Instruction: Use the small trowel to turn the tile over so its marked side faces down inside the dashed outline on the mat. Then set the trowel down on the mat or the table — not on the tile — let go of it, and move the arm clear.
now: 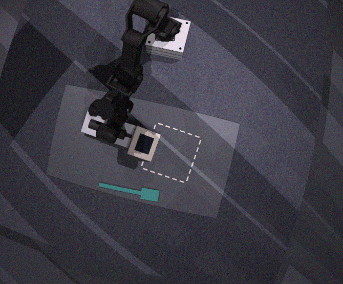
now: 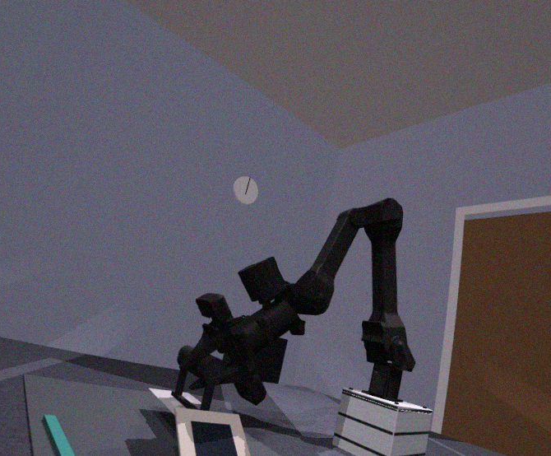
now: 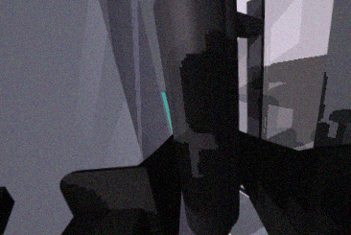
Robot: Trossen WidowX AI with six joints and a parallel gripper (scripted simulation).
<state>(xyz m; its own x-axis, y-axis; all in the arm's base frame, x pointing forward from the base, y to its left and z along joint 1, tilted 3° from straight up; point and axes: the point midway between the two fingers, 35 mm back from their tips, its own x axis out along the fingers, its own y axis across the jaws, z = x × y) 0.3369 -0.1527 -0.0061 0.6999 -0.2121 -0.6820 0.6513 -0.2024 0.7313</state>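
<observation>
Beige border, near-black square in the middle: that was the tile (image 1: 145,143) (image 2: 213,434), and its marked face was up. It sat on the gray mat (image 1: 208,195) (image 2: 90,407), covering part of one side of the dashed outline (image 1: 199,140), with most of it outside. From the side it looked tipped, with the edge by the trowel (image 1: 87,126) (image 2: 165,393) (image 3: 292,6) riding higher.

So yeah, the trowel was the pale flat one with a fat black handle (image 1: 108,133) (image 2: 208,369) (image 3: 197,23) standing off the blade on a black bracket. The gripper (image 1: 107,131) (image 2: 201,362) (image 3: 199,132) was closed around that handle, one finger on each side. The blade's end met the tile's near edge, and I'd say it was probably a bit underneath, but the arm's shadow made that spot murky, so don't quote me.

Nothing fancy for holders, just the mat: it carried the tile, plus a teal spatula (image 1: 149,194) (image 2: 59,435) (image 3: 167,109) lying flat near one long edge, apart from both the tile and the trowel. The black arm (image 1: 132,58) (image 2: 383,274) was bolted on a white striped block (image 1: 179,42) (image 2: 376,426), off the mat. Background had a round clock (image 2: 240,193) and a brown door (image 2: 511,318).
</observation>
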